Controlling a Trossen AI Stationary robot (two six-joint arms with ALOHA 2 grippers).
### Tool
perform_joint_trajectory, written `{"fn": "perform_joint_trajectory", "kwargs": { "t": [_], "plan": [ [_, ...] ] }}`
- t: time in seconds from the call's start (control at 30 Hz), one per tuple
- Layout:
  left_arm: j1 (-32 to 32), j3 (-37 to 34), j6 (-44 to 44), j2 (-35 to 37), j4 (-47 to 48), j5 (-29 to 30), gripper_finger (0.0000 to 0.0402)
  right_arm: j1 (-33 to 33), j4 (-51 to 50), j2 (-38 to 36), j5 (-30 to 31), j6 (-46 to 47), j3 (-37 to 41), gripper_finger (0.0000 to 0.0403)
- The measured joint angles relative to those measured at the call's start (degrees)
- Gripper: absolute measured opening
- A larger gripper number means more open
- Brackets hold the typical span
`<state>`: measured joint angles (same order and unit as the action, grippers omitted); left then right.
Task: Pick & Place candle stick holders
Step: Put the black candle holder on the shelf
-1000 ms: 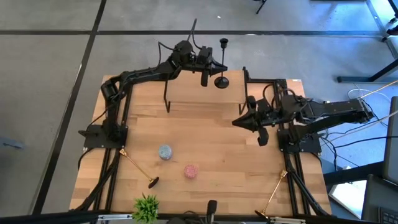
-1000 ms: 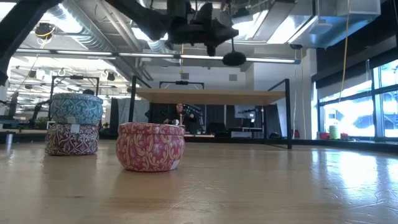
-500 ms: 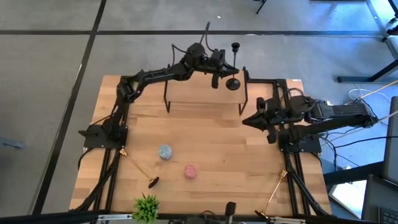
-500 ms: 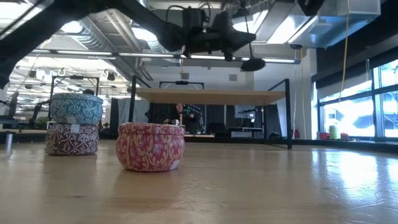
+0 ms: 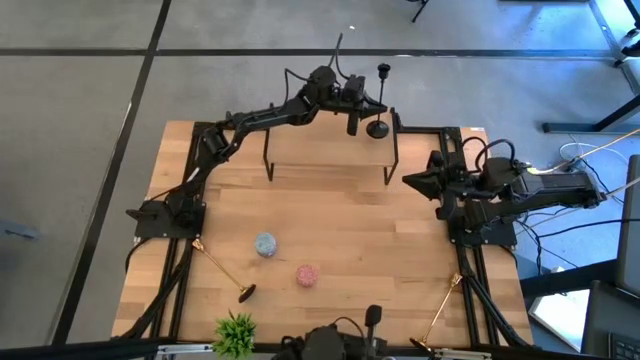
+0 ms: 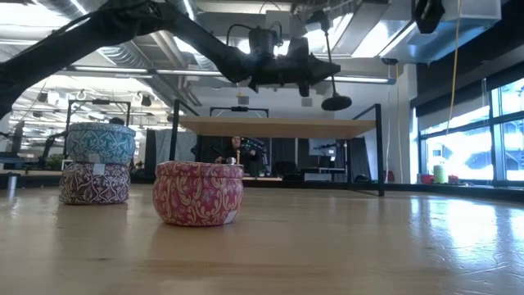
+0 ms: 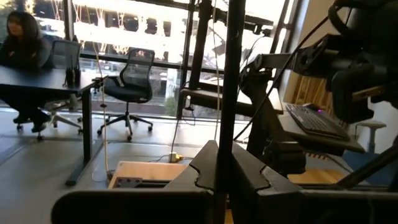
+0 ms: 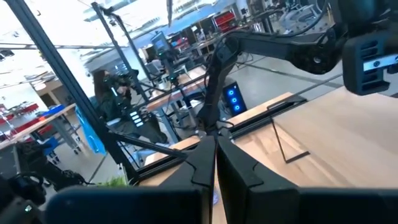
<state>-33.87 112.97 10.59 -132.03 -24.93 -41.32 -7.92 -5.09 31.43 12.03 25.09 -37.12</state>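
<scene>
A black candle stick holder [image 5: 380, 100] hangs over the far right corner of a raised wooden shelf [image 5: 320, 152], its round base [image 6: 336, 102] down and its small cup [image 5: 382, 70] up. My left gripper [image 5: 357, 112] is shut on it. Two gold candle stick holders lie on their sides on the table, one near the left [image 5: 222, 270] and one near the right [image 5: 440, 315]. My right gripper [image 5: 408, 180] is shut on nothing, above the table's right side. My left gripper pinches the black holder's thin stem [image 7: 231, 124] between its two fingers, about midway up. The fingers [image 7: 205, 165] lie level and across the stem, coming from the table's left. The holder stands nearly upright, slightly tilted, its base clear above the shelf.
The shelf stands on thin black legs [image 5: 267, 160] at the table's far side. A blue tin [image 5: 265, 243] and a pink tin [image 5: 307, 274] sit on the near half, with a small green plant [image 5: 235, 333] at the near edge. Black arm frames line both sides.
My left gripper has carried the black holder toward the table's right edge and somewhat down, closer to the shelf's far right corner; the holder stays about upright. My right gripper has drawn back toward the table's right edge, still shut.
</scene>
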Motion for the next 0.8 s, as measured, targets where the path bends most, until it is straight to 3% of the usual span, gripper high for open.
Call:
{"fn": "perform_joint_trajectory", "kwargs": {
  "t": [0.3,0.8],
  "plan": [
    [0.9,0.0,-5.7,0.0,4.1,0.4,0.0008,0.0,-0.9,-1.7,2.8,-0.4,0.0,0.0018],
    [0.0,0.0,-7.5,-0.2,6.3,2.9,0.0009,0.0,0.3,-1.8,3.0,-0.4,0.0,0.0018]
  ]
}}
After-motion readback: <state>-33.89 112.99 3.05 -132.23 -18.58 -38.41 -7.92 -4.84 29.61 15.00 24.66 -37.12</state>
